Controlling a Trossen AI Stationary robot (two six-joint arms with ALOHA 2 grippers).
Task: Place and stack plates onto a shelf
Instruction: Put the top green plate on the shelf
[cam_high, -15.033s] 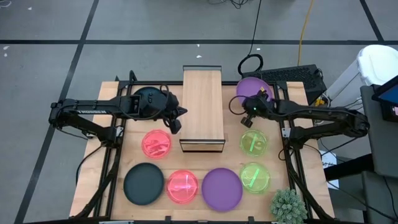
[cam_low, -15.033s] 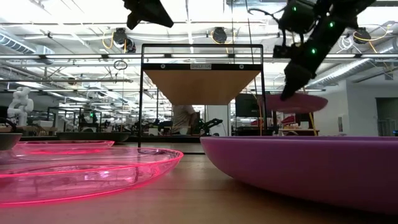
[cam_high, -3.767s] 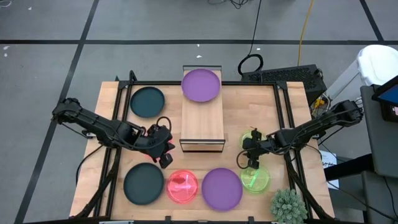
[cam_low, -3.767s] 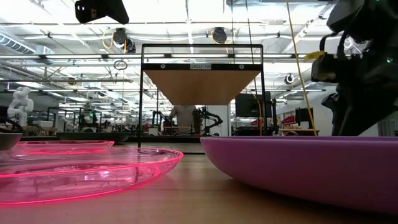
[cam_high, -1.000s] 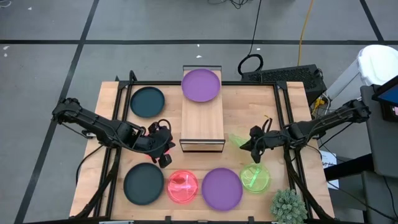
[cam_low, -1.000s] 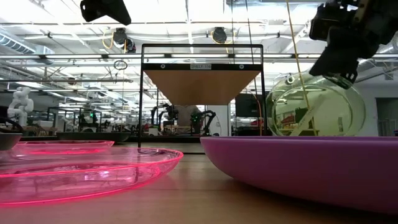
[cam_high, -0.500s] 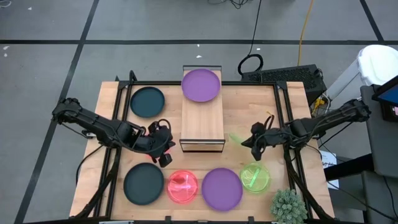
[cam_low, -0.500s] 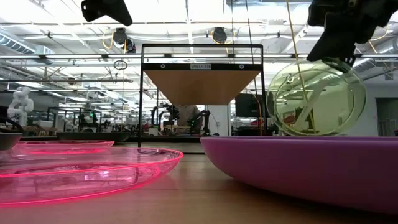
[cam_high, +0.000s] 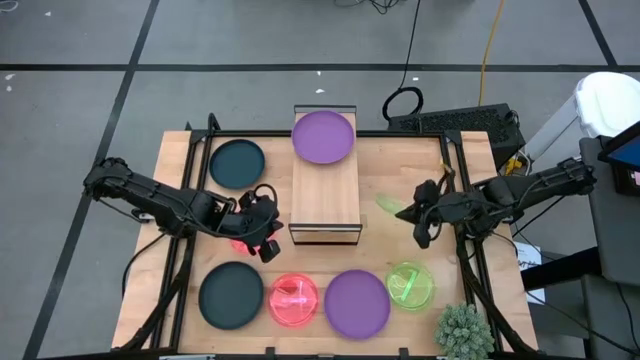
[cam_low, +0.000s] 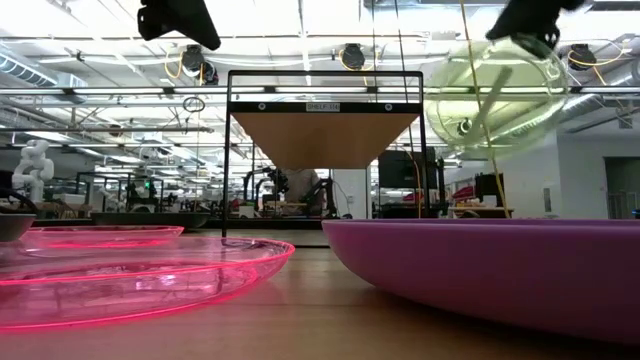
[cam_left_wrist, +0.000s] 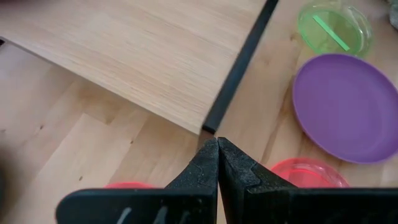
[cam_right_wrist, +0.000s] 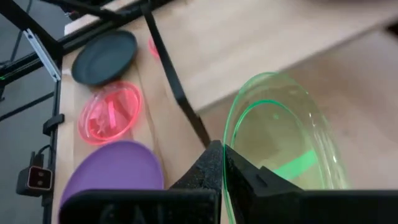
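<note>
Right gripper (cam_high: 421, 213) pinches a translucent green plate (cam_high: 392, 207) by its rim, lifted off the table (cam_high: 380, 170) beside the shelf (cam_high: 326, 190). Left gripper (cam_high: 268, 237) is pressed together, empty.

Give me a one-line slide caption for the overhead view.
Right gripper lifts a green plate beside the shelf, where one purple plate sits; left gripper hovers over a pink plate.

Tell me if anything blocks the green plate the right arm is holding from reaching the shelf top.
Nothing visible does. The right pincer holds the green plate beside the shelf; the purple plate covers only the plank's far end.
</note>
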